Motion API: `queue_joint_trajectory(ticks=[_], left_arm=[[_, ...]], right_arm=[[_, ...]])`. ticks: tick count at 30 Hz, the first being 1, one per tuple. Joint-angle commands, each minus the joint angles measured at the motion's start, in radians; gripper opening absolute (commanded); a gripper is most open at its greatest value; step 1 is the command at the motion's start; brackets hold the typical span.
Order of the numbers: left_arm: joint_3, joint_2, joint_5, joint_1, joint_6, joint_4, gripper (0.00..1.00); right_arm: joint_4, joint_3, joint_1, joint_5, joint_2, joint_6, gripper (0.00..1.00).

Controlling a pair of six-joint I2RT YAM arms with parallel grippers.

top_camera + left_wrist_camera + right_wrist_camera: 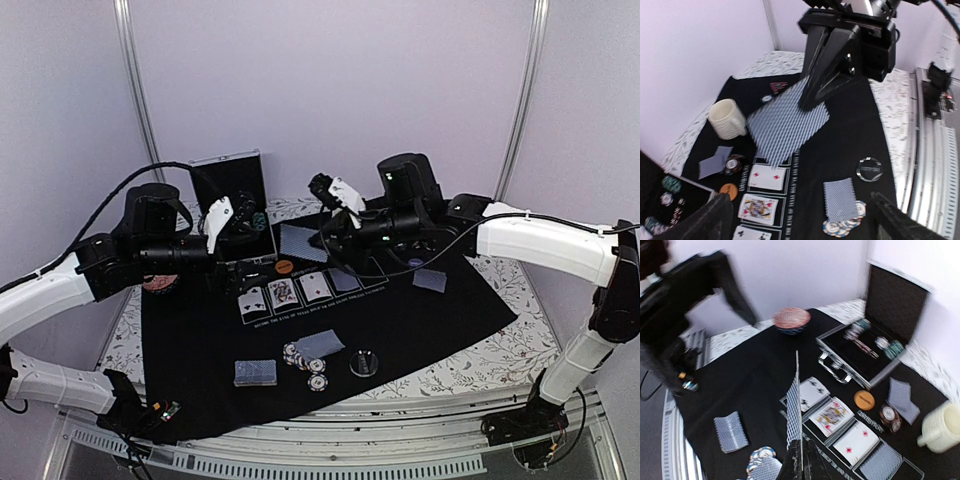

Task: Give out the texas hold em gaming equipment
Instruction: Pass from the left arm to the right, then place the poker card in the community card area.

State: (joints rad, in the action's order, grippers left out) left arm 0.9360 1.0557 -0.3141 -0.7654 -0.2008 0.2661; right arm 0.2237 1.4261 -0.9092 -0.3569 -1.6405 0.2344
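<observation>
Camera above: right gripper (326, 238) clamped on one card (301, 243), held over the black mat (190, 370) just beyond the face-up row (285, 291). Left wrist — left gripper (800, 200) jaws apart, empty, card straight ahead. Right wrist — card upright, edge-on; row below, slightly right.

Your white-and-black left arm (60, 285) reaches in level, and the black two-finger left gripper (801, 199) stands spread wide with nothing between its fingers. Straight ahead of it the black right gripper (807, 101), on your white right arm (545, 240), is pinched tight on a grey-blue-backed playing card (785, 127)
</observation>
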Motion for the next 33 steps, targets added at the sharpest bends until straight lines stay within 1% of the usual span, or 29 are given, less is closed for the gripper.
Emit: queue_joint_trajectory(ticks=[1,2,3,4,6,10,13,16,20,25,33], left_arm=[[-0.025,0.003,0.363,0.010,0.072,-0.047,0.98],[-0.025,0.003,0.385,0.019,0.078,-0.045,0.98],[-0.025,0.004,0.390,0.029,0.085,-0.041,0.98],[-0.024,0.005,0.386,0.037,0.092,-0.033,0.98],[-0.027,0.005,0.381,0.050,0.102,-0.017,0.98],[-0.038,0.005,0.401,0.069,0.101,0.014,0.98],[-0.057,0.004,0.391,0.076,0.092,0.007,0.98],[-0.064,0.008,0.385,0.083,0.088,-0.006,0.98],[-0.059,0.027,0.372,0.096,0.077,-0.008,0.98],[-0.061,0.034,0.351,0.107,0.075,-0.005,0.98],[-0.065,0.034,0.338,0.116,0.072,-0.008,0.98]], right_arm=[[-0.213,-0.214,0.251,0.149,0.018,-0.573,0.01],[-0.257,-0.275,0.317,0.148,0.005,-0.684,0.01],[-0.308,-0.322,0.347,0.157,-0.013,-0.820,0.01],[-0.362,-0.358,0.365,0.186,-0.032,-0.889,0.01],[-0.438,-0.392,0.376,0.249,-0.081,-0.975,0.02],[-0.493,-0.347,0.378,0.302,-0.191,-1.033,0.02],[-0.496,-0.317,0.378,0.325,-0.269,-1.064,0.02],[-0.530,-0.336,0.374,0.330,-0.298,-1.145,0.02],[-0.582,-0.366,0.343,0.376,-0.331,-1.230,0.02],[-0.588,-0.332,0.334,0.335,-0.391,-1.242,0.02],[-0.594,-0.350,0.329,0.316,-0.417,-1.253,0.02]])
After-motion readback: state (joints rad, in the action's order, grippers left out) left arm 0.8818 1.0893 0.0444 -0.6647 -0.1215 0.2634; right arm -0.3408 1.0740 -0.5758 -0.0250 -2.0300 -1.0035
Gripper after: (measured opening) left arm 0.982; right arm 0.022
